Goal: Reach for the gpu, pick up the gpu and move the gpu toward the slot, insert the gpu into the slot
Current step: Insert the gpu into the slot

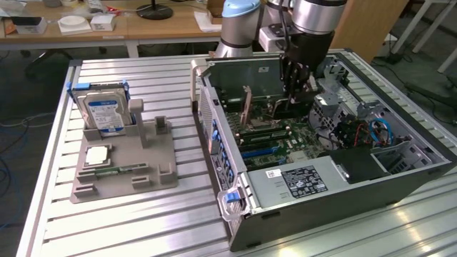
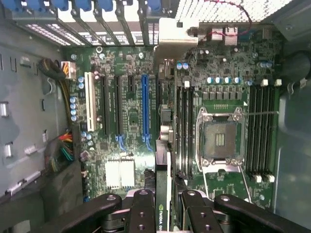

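My gripper (image 1: 295, 95) reaches down into the open computer case (image 1: 400, 182) and is shut on the gpu (image 1: 291, 111). The wrist view shows the gpu (image 2: 162, 184) edge-on between my gripper (image 2: 163, 209) fingers (image 2: 141, 209), running toward its silver bracket (image 2: 177, 34) at the case's rear wall. The card stands upright over the motherboard (image 2: 131, 121). Its line runs just beside the long blue slot (image 2: 145, 109), among several black slots (image 2: 118, 107). Whether its lower edge touches a slot is hidden.
The empty processor socket (image 2: 217, 141) and memory slots (image 2: 260, 131) lie beside the card. Cables (image 1: 382, 131) and a grey power supply (image 1: 300, 182) sit in the case. On the exterior view's left, a grey fixture (image 1: 125, 166) holds a silver hard drive (image 1: 106, 111).
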Robot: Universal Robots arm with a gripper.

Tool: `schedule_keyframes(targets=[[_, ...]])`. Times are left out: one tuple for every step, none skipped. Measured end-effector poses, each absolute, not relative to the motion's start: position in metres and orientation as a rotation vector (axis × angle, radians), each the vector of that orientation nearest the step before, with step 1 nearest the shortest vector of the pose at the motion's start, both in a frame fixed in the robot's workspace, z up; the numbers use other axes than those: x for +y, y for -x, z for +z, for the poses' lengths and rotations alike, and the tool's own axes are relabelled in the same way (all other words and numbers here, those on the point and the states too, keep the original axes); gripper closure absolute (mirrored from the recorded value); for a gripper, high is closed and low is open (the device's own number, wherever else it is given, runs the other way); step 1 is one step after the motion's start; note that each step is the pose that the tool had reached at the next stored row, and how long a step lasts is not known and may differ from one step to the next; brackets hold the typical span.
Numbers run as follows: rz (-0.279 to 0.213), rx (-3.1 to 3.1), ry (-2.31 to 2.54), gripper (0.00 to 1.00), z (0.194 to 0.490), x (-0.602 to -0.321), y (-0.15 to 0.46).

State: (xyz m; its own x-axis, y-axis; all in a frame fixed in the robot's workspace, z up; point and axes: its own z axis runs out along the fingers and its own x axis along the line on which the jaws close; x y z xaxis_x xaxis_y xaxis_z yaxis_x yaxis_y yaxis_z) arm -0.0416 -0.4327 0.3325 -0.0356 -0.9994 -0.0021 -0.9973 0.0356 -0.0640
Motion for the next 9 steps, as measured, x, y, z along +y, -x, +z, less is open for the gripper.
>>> schedule_keyframes(targets=[[-0.069,2.227,2.149,0.74,0.332,-0.433,0.044],[-0.069,2.227,2.149,0.74,0.331,-0.434,0.046],[-0.069,2.227,2.149,0.74,0.330,-0.435,0.047],[-0.069,2.227,2.149,0.74,0.330,-0.436,0.048],[-0.069,2.227,2.149,0.74,0.330,-0.437,0.048],[-0.069,2.227,2.149,0.74,0.329,-0.439,0.048],[-0.069,2.227,2.149,0.74,0.329,-0.441,0.048],[-0.069,2.227,2.149,0.74,0.329,-0.443,0.048],[-0.069,2.227,2.149,0.74,0.328,-0.445,0.048]])
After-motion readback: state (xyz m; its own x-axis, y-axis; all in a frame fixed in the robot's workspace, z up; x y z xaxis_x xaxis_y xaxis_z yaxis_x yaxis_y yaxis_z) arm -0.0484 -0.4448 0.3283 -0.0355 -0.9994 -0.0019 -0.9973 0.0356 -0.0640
